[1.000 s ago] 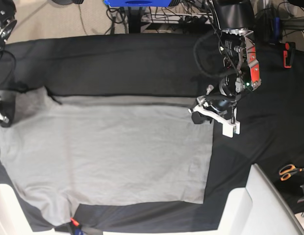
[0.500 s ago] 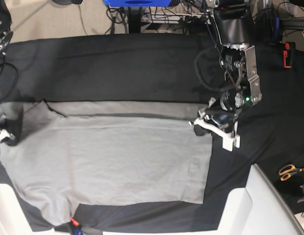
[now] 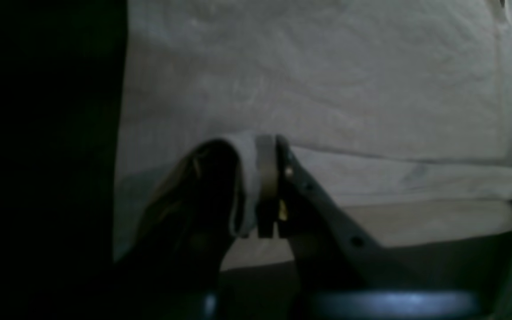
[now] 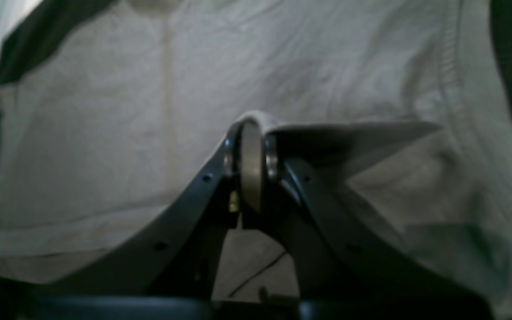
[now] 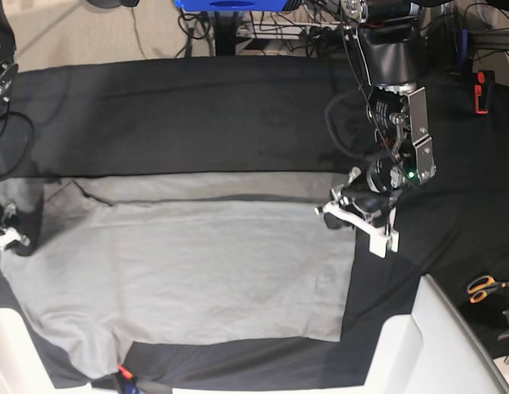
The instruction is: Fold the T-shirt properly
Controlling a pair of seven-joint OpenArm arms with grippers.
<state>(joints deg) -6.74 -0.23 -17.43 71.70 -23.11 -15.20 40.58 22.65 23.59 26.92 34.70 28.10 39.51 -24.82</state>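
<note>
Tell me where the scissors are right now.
In the base view the scissors lie at the far right edge on the black tablecloth, right of the T-shirt and below the left end effector.

You are looking at the large soft grey cotton T-shirt (image 5: 189,271) lying across the near half of the black cloth-covered table (image 5: 197,107), with bare cloth stretching behind it on the far side. The left gripper (image 5: 346,210) is sitting at the shirt's far right corner, and the right gripper (image 5: 6,234) is sitting at its far left edge. A pair of orange-handled scissors (image 5: 484,287) is lying well apart, at the near right.
</note>
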